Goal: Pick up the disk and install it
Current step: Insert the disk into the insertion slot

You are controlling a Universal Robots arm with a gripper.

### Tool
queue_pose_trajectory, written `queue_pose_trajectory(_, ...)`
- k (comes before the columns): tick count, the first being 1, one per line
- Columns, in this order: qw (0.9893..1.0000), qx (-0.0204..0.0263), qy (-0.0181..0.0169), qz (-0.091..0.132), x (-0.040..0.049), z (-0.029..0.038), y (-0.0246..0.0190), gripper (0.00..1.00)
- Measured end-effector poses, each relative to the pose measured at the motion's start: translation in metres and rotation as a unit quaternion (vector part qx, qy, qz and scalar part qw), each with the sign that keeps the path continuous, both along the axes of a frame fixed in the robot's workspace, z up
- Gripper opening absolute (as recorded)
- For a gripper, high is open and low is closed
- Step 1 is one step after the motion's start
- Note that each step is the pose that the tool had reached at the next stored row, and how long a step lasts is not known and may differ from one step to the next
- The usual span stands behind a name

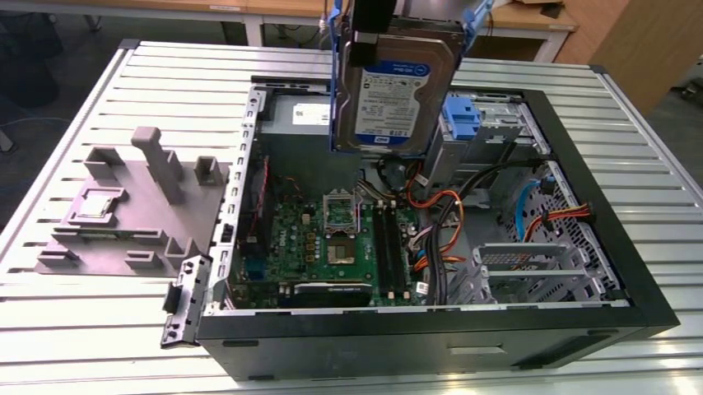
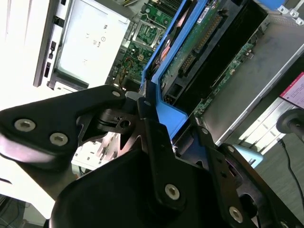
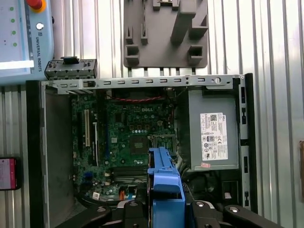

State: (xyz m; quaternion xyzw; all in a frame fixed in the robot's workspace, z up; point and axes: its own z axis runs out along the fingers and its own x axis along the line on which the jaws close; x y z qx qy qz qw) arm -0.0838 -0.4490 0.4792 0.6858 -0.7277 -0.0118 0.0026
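Note:
The disk point(image 1: 396, 82) hangs upright in the air above the open computer case point(image 1: 615, 271), label side toward the exterior camera, its blue bracket showing along both edges. My gripper point(image 1: 371, 15) holds it from above, shut on the bracket. In the second wrist view the black fingers point(image 2: 147, 128) clamp the blue bracket point(image 2: 168, 114), and the disk's green circuit-board side point(image 2: 204, 42) runs away from them. In the first wrist view the bracket point(image 3: 165, 185) sticks out from the gripper point(image 3: 164, 211) over the motherboard.
Inside the case lie the green motherboard point(image 1: 329, 239), orange and black cables point(image 1: 445, 222), a grey power supply with a white sticker point(image 3: 213, 135) and a drive bay with a blue clip point(image 1: 467, 115). A grey fixture point(image 1: 121, 210) stands on the slatted table at the exterior view's left.

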Motion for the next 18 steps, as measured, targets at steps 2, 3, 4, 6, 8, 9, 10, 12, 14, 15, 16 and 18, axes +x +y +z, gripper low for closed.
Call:
queue_pose_trajectory(2,1.0000,0.0000,0.0000,0.000,0.0000,0.0000,-0.0022,0.36)
queue_pose_trajectory(3,1.0000,0.0000,0.0000,0.000,0.0000,0.0000,-0.0031,0.36)
queue_pose_trajectory(4,1.0000,0.0000,0.0000,0.000,0.0000,0.0000,-0.0041,0.36)
queue_pose_trajectory(6,1.0000,0.0000,0.0000,0.000,0.0000,0.0000,-0.0056,0.36)
queue_pose_trajectory(8,1.0000,0.0000,0.0000,0.000,-0.0001,0.0000,-0.0063,0.36)
queue_pose_trajectory(9,1.0000,0.0000,0.0000,0.000,0.0000,0.0000,-0.0065,0.36)
queue_pose_trajectory(10,1.0000,0.0000,0.0000,0.000,0.0000,0.0000,-0.0065,0.36)
queue_pose_trajectory(12,1.0000,-0.0001,0.0000,0.000,0.0000,0.0002,-0.0066,0.36)
queue_pose_trajectory(14,1.0000,-0.0001,0.0000,0.000,0.0000,0.0010,-0.0066,0.36)
queue_pose_trajectory(15,1.0000,0.0000,0.0000,0.000,0.0000,0.0015,-0.0066,0.36)
queue_pose_trajectory(16,1.0000,0.0000,0.0000,0.000,0.0000,0.0018,-0.0066,0.36)
queue_pose_trajectory(18,1.0000,0.0000,0.0000,0.000,0.0000,0.0023,-0.0066,0.36)
